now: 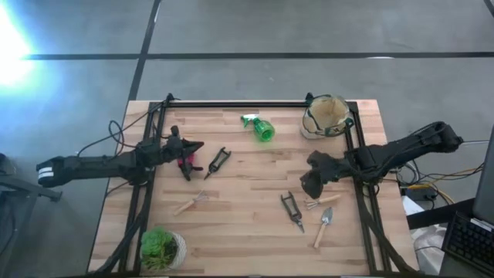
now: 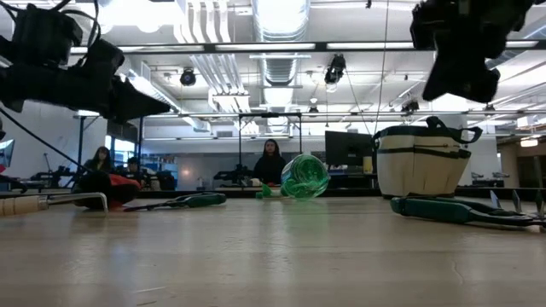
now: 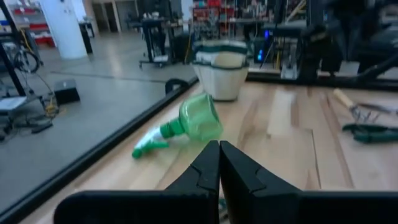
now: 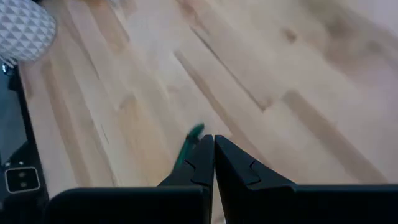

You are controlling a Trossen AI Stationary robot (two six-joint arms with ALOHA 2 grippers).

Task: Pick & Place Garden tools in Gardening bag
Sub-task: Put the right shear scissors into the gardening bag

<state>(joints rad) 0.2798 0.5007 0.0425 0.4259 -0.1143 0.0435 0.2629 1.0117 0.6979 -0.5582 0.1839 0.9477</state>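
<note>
While both my grippers, left (image 1: pixel 193 148) and right (image 1: pixel 309 188), are hovering pinched shut and empty, 6 tools are lying scattered, waiting for the bag (image 1: pixel 327 116).

The left arm reaches in from the table's (image 1: pixel 231 193) left edge, its left gripper (image 1: pixel 193 148) closed and empty. The right arm enters from the right edge, its right gripper (image 1: pixel 311 185) also closed and empty, above the table's right half.
</note>
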